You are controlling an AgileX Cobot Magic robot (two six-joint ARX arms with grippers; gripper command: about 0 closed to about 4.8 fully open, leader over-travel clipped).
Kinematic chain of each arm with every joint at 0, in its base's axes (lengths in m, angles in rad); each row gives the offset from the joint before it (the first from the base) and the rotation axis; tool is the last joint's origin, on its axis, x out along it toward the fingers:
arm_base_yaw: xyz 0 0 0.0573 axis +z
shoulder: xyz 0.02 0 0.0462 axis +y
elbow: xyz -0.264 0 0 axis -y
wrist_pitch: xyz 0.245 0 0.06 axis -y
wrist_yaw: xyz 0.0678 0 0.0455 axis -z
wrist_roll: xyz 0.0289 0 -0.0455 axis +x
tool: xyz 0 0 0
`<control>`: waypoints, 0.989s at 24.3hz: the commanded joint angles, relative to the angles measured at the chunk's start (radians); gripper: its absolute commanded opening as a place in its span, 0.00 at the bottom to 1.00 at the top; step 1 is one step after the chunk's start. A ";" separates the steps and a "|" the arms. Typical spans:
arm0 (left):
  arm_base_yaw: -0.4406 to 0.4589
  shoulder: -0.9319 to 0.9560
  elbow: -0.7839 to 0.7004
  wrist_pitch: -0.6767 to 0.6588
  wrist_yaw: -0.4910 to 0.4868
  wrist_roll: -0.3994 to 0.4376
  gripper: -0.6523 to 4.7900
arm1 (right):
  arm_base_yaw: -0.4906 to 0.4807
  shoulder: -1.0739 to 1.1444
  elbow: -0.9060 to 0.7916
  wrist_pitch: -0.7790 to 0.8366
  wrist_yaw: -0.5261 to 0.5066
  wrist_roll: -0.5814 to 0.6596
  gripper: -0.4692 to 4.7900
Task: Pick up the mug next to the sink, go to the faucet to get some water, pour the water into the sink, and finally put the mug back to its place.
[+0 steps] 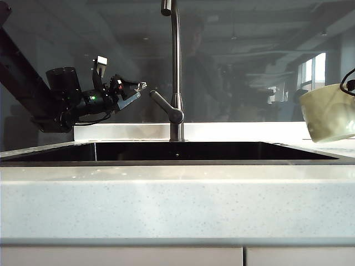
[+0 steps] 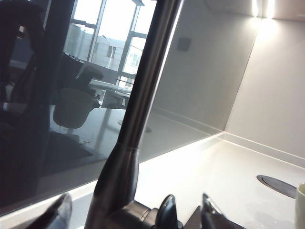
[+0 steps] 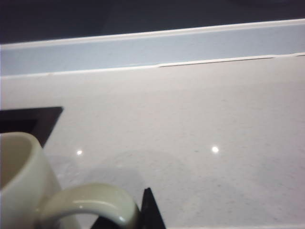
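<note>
Mug (image 1: pixel 328 112) hangs tilted above the countertop (image 1: pixel 177 194) at the sink's (image 1: pixel 177 151) right end, my right gripper (image 3: pixel 143 214) clenched on its loop handle (image 3: pixel 90 202). My left gripper (image 1: pixel 132 93) sits spread, holding nothing, left of the faucet (image 1: pixel 176 72) by its lever (image 1: pixel 163 105).

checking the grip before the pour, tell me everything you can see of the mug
The mug is pale cream-green glazed ceramic with a faintly dimpled wall and one loop handle. It hangs tilted in the air at the right edge of the exterior view, above the counter right of the sink. The right hand holds it by the handle.
</note>
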 commanded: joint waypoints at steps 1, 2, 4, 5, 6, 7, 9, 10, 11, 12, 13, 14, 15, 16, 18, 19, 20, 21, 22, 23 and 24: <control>0.002 -0.007 0.005 0.008 0.003 0.002 0.75 | 0.000 0.010 0.006 0.056 -0.039 -0.006 0.08; 0.002 -0.007 0.005 0.008 0.003 0.002 0.75 | 0.000 0.016 0.006 0.060 -0.039 -0.006 0.08; 0.002 -0.007 0.005 0.008 0.003 0.002 0.75 | 0.000 0.043 0.006 0.083 -0.042 -0.006 0.08; 0.002 -0.007 0.005 0.008 0.003 0.002 0.75 | 0.000 0.059 0.006 0.100 -0.057 -0.006 0.08; 0.002 -0.007 0.005 0.008 0.004 0.002 0.75 | 0.001 0.066 0.006 0.108 -0.065 -0.006 0.08; 0.002 -0.007 0.005 0.008 0.003 0.002 0.75 | 0.001 0.071 0.006 0.109 -0.065 -0.006 0.08; 0.002 -0.007 0.005 0.008 0.003 0.002 0.75 | 0.002 0.077 0.006 0.109 -0.069 -0.006 0.08; 0.002 -0.007 0.005 0.008 0.003 0.002 0.75 | 0.002 0.078 0.006 0.109 -0.080 -0.006 0.10; 0.002 -0.007 0.005 0.008 0.003 0.002 0.75 | 0.002 0.078 0.006 0.109 -0.105 -0.006 0.15; 0.002 -0.007 0.005 0.008 0.003 0.002 0.75 | 0.002 0.082 0.006 0.109 -0.114 -0.006 0.16; 0.002 -0.007 0.005 0.008 0.003 0.002 0.75 | 0.002 0.082 0.006 0.107 -0.113 -0.006 0.16; 0.002 -0.007 0.005 0.007 0.003 0.002 0.75 | 0.002 0.082 0.003 0.108 -0.114 -0.005 0.16; 0.002 -0.007 0.005 0.007 0.003 0.002 0.75 | 0.002 0.082 -0.001 0.109 -0.113 -0.005 0.16; 0.002 -0.007 0.005 0.007 0.003 0.002 0.75 | 0.002 0.082 -0.003 0.109 -0.114 -0.005 0.16; 0.002 -0.007 0.005 0.008 0.003 0.002 0.75 | 0.002 0.082 -0.007 0.110 -0.113 -0.005 0.16; 0.002 -0.007 0.005 0.007 0.003 0.002 0.75 | 0.002 0.082 -0.008 0.110 -0.113 -0.005 0.16; 0.002 -0.007 0.005 0.008 0.003 0.002 0.75 | 0.002 0.082 -0.008 0.110 -0.113 -0.005 0.16; 0.002 -0.007 0.005 0.007 0.003 0.002 0.75 | 0.002 0.082 -0.008 0.110 -0.113 -0.005 0.16; 0.002 -0.007 0.005 0.008 0.003 0.002 0.75 | 0.002 0.082 -0.008 0.110 -0.113 -0.005 0.18; 0.002 -0.007 0.005 0.007 0.003 0.002 0.75 | 0.002 0.082 -0.008 0.110 -0.113 -0.005 0.20; 0.002 -0.007 0.005 0.008 0.003 0.002 0.75 | 0.002 0.081 -0.008 0.109 -0.114 -0.002 0.25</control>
